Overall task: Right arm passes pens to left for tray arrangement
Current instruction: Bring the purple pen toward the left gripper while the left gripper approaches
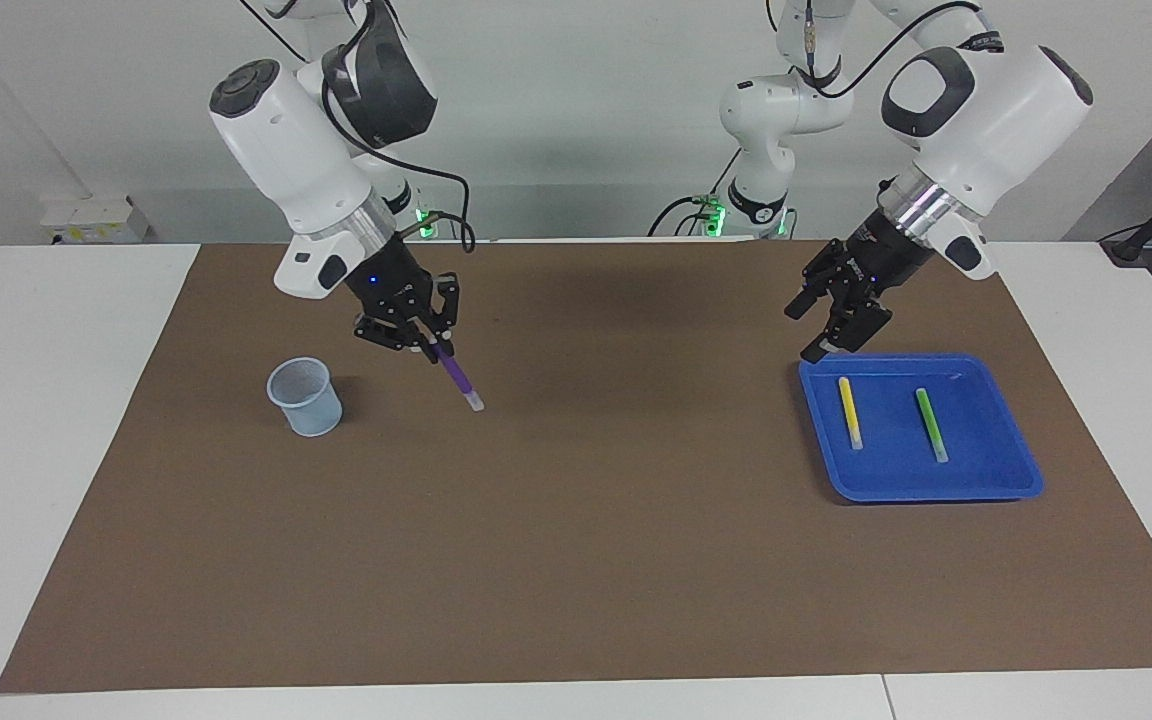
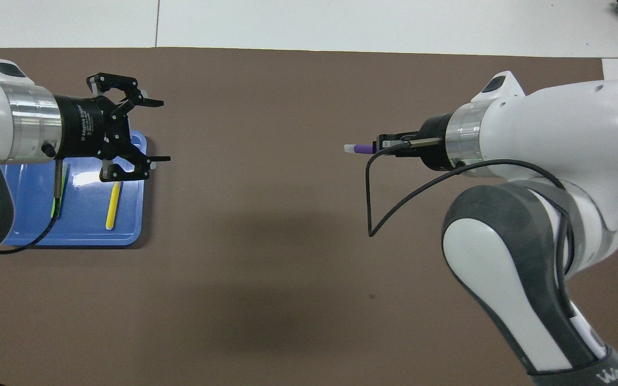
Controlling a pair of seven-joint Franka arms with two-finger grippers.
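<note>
My right gripper (image 1: 430, 346) (image 2: 381, 147) is shut on the purple pen (image 1: 457, 375) (image 2: 359, 148), held up over the brown mat beside the cup, its pale end pointing toward the left arm's end. The blue tray (image 1: 996, 470) (image 2: 83, 228) lies at that end with the yellow pen (image 1: 849, 411) (image 2: 112, 205) and the green pen (image 1: 931, 424) (image 2: 56, 202) side by side in it. By the tray's corner farthest from the robots, toward the mat's middle, hangs my left gripper (image 1: 824, 332) (image 2: 159, 130), open and holding nothing.
A small pale mesh cup (image 1: 306, 397) stands on the brown mat (image 1: 576, 540) toward the right arm's end; the right arm hides it in the overhead view. White table surface surrounds the mat.
</note>
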